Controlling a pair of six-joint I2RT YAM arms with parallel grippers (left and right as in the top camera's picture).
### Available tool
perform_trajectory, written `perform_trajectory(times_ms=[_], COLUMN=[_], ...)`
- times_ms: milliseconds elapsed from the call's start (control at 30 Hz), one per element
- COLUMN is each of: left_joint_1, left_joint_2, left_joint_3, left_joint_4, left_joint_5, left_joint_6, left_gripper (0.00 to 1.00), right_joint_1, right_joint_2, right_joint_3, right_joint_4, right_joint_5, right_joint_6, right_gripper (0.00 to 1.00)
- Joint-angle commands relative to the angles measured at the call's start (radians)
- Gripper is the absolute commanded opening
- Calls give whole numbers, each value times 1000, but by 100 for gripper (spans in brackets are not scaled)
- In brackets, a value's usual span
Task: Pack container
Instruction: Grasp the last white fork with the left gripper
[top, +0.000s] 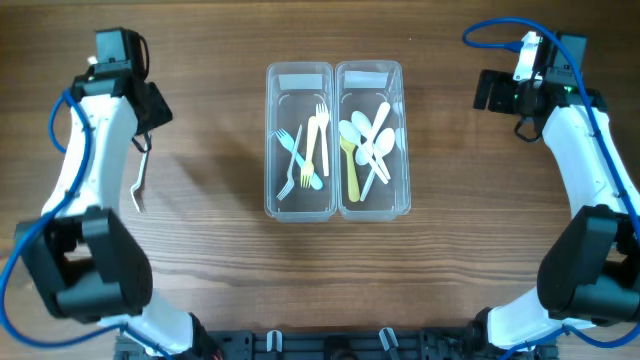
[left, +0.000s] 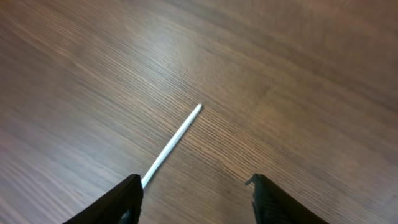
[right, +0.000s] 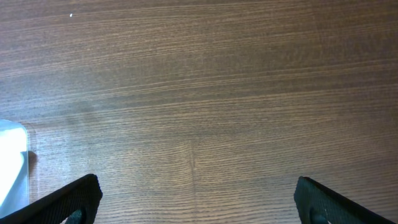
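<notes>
Above the table (top: 200, 250), left claw (left: 194, 182) hangs agape.

Brown wood, clear tubs, pale cutlery.
We see a table (top: 210, 260) of mid-brown wood with fine darker grain. The left container (top: 299, 207) and right container (top: 374, 207) are clear, each with a white strip (top: 299, 82). We count a light blue fork (top: 297, 155), a cream fork (top: 320, 135), white spoons (top: 378, 135), a yellow spoon (top: 351, 170) and a white utensil (left: 171, 146). The left arm (top: 90, 140) and right arm (top: 585, 150) are white with black joints and blue cables (top: 490, 28).
</notes>
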Motion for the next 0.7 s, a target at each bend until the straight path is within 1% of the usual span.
perform_trajectory(times_ms=[0, 67, 133, 233, 333, 500, 633, 667], left_joint_1=[3, 9, 24, 53, 96, 157, 184, 186], left_joint_2=[92, 120, 161, 220, 247, 248, 248, 248], left_joint_3=[1, 1, 1, 1, 1, -5, -18, -18], left_joint_4=[11, 16, 14, 5, -13, -13, -21, -28], left_joint_5=[27, 10, 5, 5, 5, 5, 13, 18], left_joint_6=[5, 5, 10, 78, 80, 86, 227, 246], left_gripper=[65, 63, 58, 58, 55, 56, 56, 56], right_joint_1=[3, 3, 3, 3, 3, 3, 3, 3], right_joint_2=[-15, -15, -15, -15, -15, -15, -15, -15], right_joint_3=[2, 2, 2, 2, 2, 2, 2, 2], right_joint_4=[1, 1, 1, 1, 1, 1, 1, 1], right_joint_5=[3, 3, 3, 3, 3, 3, 3, 3], right_joint_6=[-11, -10, -11, -11, -11, -11, -11, -11], right_gripper=[100, 100, 100, 100, 100, 100, 100, 100])
